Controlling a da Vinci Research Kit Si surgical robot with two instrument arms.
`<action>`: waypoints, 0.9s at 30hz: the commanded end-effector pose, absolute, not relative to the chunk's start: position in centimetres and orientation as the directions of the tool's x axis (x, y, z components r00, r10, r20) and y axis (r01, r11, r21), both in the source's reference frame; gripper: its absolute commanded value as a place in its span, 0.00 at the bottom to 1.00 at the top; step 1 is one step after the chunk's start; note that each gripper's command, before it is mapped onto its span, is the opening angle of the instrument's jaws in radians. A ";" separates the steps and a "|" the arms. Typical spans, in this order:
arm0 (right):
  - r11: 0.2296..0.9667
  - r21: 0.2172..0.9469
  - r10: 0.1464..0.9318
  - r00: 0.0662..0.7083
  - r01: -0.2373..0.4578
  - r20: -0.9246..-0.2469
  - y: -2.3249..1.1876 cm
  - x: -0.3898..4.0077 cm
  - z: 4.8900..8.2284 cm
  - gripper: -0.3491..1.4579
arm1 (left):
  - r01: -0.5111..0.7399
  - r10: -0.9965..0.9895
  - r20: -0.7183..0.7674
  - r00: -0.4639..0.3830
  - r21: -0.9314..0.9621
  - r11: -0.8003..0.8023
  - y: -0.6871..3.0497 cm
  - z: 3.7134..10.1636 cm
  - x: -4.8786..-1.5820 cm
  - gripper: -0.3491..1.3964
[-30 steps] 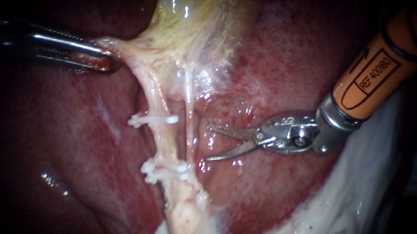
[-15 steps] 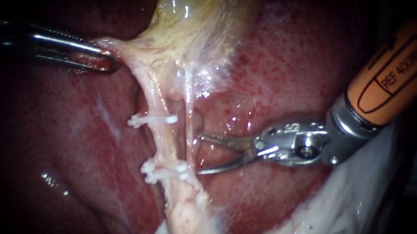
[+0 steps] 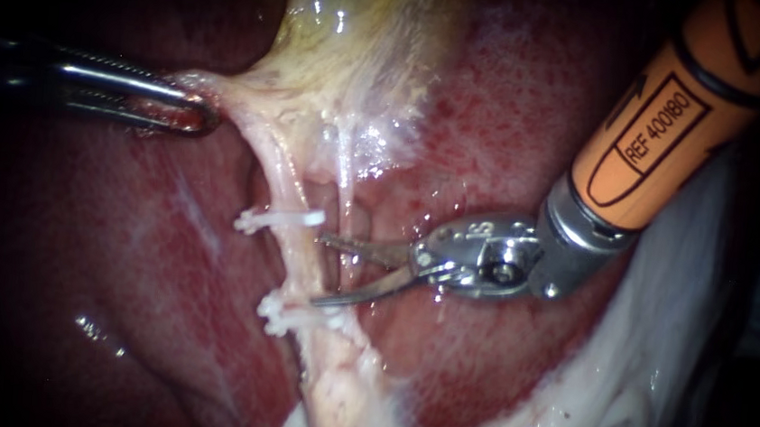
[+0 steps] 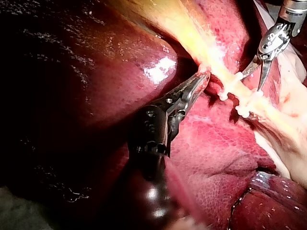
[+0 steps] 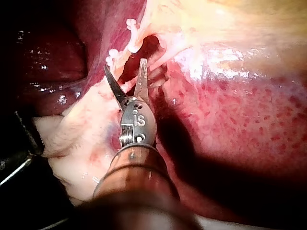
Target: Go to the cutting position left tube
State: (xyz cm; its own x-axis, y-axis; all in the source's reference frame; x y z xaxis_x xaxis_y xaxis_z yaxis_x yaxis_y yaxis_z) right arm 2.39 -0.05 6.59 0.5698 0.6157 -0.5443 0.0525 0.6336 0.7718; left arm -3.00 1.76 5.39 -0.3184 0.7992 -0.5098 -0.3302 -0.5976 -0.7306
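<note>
Approach step: right instrument's [image 3: 319, 268] open claw reaches left tube [image 3: 302, 254] between clips [image 3: 278, 221]; next, edge toward 9 o'clock. Left instrument's [image 3: 196, 116] claw grips tissue [image 3: 226, 93].

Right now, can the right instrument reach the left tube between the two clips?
Probably yes. The right instrument, blades open, has its tips at the left tube between the upper clip and lower clip. One caution: the thin right tube also shows between the blades.
</note>
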 end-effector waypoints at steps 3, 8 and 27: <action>0.633 0.772 0.611 0.573 0.059 -0.546 -0.08 2.39 6.69 0.98 | -0.331 0.799 -0.510 -0.318 -0.730 -0.598 1.76 5.39 -3.01 0.00; 0.629 0.773 0.598 0.582 0.086 -0.551 -0.07 2.41 6.72 0.99 | -0.331 0.799 -0.510 -0.318 -0.730 -0.598 1.76 5.39 -3.01 0.00; 0.602 0.786 0.620 0.538 0.141 -0.572 -0.08 3.01 6.60 0.97 | -0.329 0.799 -0.510 -0.319 -0.731 -0.598 1.75 5.40 -3.02 0.00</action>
State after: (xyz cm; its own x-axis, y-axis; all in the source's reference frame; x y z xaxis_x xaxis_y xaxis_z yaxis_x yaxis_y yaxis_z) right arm 3.04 -0.07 6.60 0.5347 0.6217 -0.5723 0.1427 0.6011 0.7863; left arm -3.02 1.75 5.40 -0.3191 0.7987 -0.5101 -0.3292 -0.5982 -0.7307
